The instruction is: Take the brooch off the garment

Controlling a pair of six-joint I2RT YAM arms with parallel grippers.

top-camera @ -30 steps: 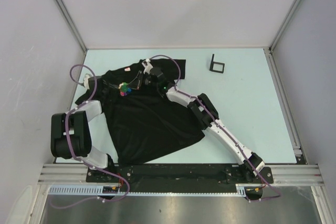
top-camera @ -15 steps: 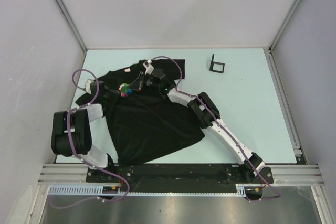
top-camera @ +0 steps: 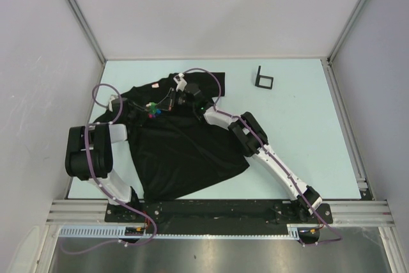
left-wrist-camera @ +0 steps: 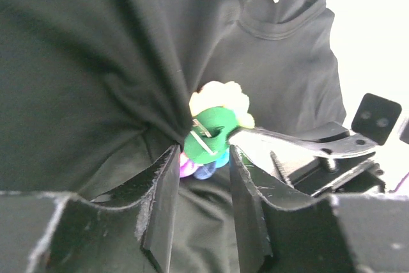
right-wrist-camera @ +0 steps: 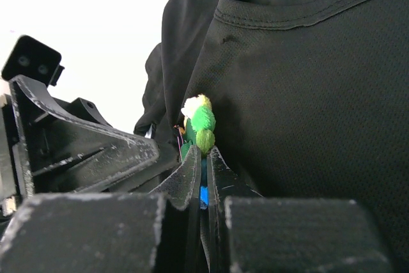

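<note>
I'm clamping the right gripper (right-wrist-camera: 203, 158) tight on the brooch (right-wrist-camera: 199, 126) — the left gripper (left-wrist-camera: 201, 158), half-spread, is straddling the garment (left-wrist-camera: 96, 62), likely bracing it.

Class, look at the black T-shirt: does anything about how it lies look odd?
The large black T-shirt lies skewed, its fabric puckered into tight folds around the tiny multicoloured brooch, which the right tool pinches.

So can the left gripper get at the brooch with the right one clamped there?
Probably yes. The left gripper stands open around the brooch on the garment; the right gripper pinches it from the opposite side, leaving that gap free.
</note>
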